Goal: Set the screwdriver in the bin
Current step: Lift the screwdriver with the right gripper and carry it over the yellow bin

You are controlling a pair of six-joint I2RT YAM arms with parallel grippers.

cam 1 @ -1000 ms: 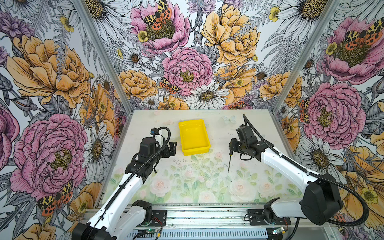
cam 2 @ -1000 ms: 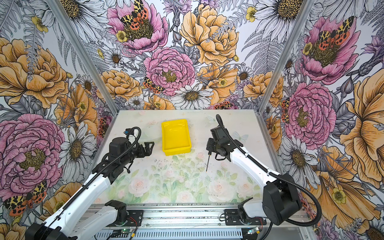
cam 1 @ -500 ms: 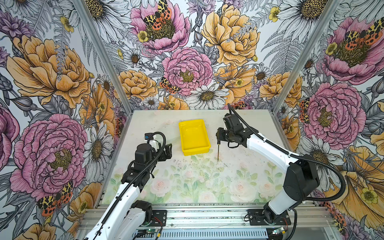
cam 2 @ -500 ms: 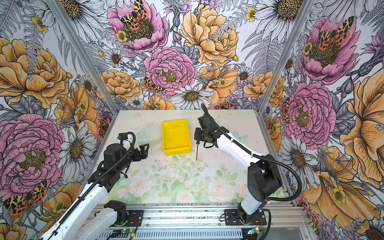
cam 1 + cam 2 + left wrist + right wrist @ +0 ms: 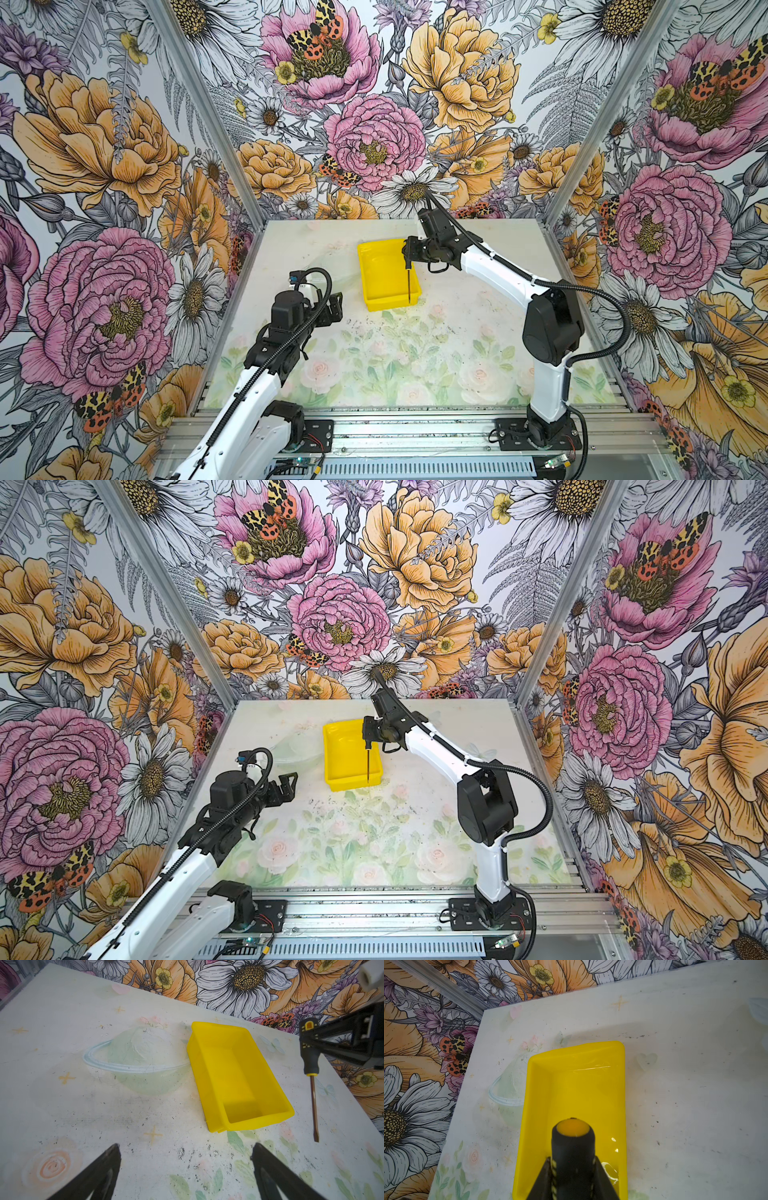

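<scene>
**Screwdriver held upright over the yellow bin**

Item one: the right gripper (image 5: 409,254), reaching in from the 3 o'clock side of the table (image 5: 478,332), its jaws pinched shut on the black handle of the screwdriver (image 5: 409,282). The tool hangs nearly vertical, handle up, thin dark shaft pointing down. In both top views the shaft lies across the right-hand part of the bin, its tip near the bin's near right corner; whether the tip touches the bin cannot be told. In the right wrist view the handle's yellow end cap (image 5: 573,1128) sits over the yellow floor of the bin (image 5: 571,1088).

Item two: the bin (image 5: 382,270), a shallow bright yellow tray, resting flat on the table toward 12 o'clock of centre, long side running front to back, with nothing lying in it.

Item three: the left gripper (image 5: 330,309), at about 9 o'clock of the bin and well apart from it, jaws spread wide and holding nothing. In its own wrist view its two dark fingers (image 5: 97,1174) frame bare, scuffed tabletop.
</scene>
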